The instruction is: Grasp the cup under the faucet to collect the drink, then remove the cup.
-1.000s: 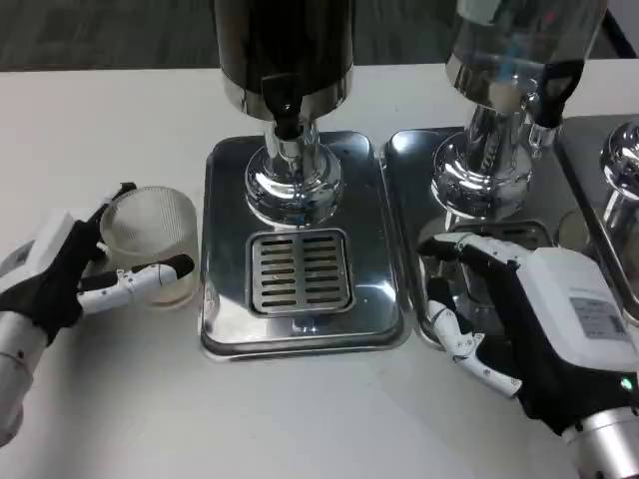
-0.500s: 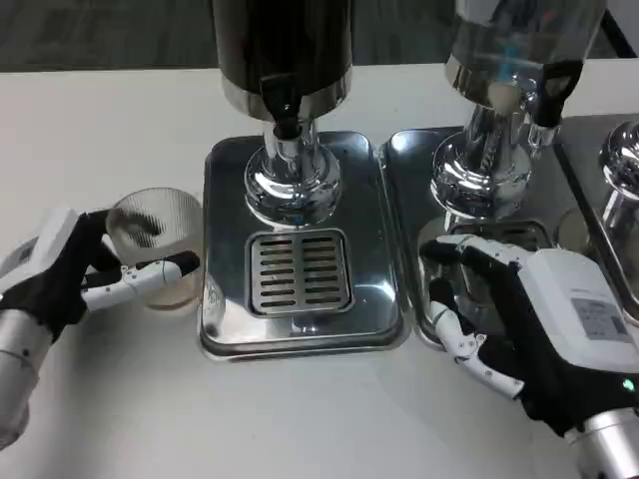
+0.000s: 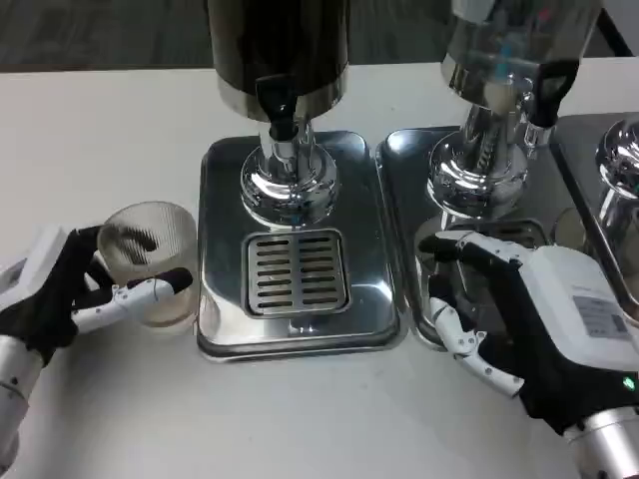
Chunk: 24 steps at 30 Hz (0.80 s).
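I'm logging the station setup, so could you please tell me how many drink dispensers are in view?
3. The dark dispenser stands at centre, a clear dispenser to its right, and a third dispenser is cut off at the right edge; more may lie beyond.

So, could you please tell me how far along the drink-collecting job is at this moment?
Early stage. Done: the left hand grips the ribbed clear cup, which looks empty. In hand: the cup sits on the table left of the steel drip tray, not under the dark dispenser's faucet. Left: place it over the grate, fill, withdraw. The right hand rests over the neighbouring tray.
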Each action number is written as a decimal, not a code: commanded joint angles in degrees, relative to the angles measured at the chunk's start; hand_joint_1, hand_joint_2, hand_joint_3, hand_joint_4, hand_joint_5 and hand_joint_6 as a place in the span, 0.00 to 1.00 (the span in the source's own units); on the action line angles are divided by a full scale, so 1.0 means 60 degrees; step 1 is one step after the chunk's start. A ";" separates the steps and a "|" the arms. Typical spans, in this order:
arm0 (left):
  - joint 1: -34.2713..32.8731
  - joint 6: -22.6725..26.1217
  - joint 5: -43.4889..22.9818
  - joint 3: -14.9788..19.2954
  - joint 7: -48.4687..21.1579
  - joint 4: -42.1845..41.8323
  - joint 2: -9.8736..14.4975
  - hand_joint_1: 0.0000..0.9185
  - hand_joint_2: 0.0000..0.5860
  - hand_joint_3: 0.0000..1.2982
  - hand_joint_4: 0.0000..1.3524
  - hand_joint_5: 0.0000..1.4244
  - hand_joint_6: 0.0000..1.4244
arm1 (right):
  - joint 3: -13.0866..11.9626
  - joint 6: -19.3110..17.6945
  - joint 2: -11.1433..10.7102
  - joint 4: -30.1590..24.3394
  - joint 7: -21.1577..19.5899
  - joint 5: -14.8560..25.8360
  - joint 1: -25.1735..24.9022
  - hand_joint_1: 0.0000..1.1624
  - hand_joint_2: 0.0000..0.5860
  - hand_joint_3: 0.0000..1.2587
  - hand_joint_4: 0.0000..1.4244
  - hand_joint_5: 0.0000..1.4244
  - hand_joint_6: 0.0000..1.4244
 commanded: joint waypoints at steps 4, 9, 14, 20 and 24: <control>0.0445 -0.0787 -0.0128 0.0326 0.0131 -0.0320 0.0481 0.26 0.32 0.41 0.41 0.60 0.81 | 0.0082 -0.0078 0.0097 0.0166 -0.0143 0.0089 -0.0096 0.26 0.83 0.29 0.26 0.24 0.22; 0.0504 -0.1118 -0.0136 0.0477 0.0079 -0.0492 0.0561 0.26 0.32 0.41 0.41 0.60 0.80 | 0.0111 -0.0104 0.0155 0.0247 -0.0178 0.0098 -0.0158 0.26 0.84 0.29 0.26 0.24 0.21; 0.0335 -0.1307 -0.0137 0.0506 -0.0002 -0.0647 0.0447 0.26 0.32 0.41 0.41 0.60 0.81 | 0.0086 -0.0105 0.0200 0.0253 -0.0215 0.0093 -0.0147 0.26 0.84 0.29 0.26 0.24 0.21; 0.0043 -0.1354 -0.0045 0.0386 -0.0218 -0.0713 0.0302 0.26 0.31 0.41 0.41 0.60 0.81 | 0.0043 -0.0059 0.0250 0.0172 -0.0285 0.0069 -0.0003 0.26 0.84 0.29 0.26 0.24 0.21; -0.0234 -0.1177 0.0065 0.0256 -0.0394 -0.0642 0.0102 0.26 0.31 0.41 0.41 0.60 0.80 | 0.0036 -0.0020 0.0290 0.0099 -0.0336 0.0039 0.0103 0.26 0.84 0.29 0.26 0.24 0.21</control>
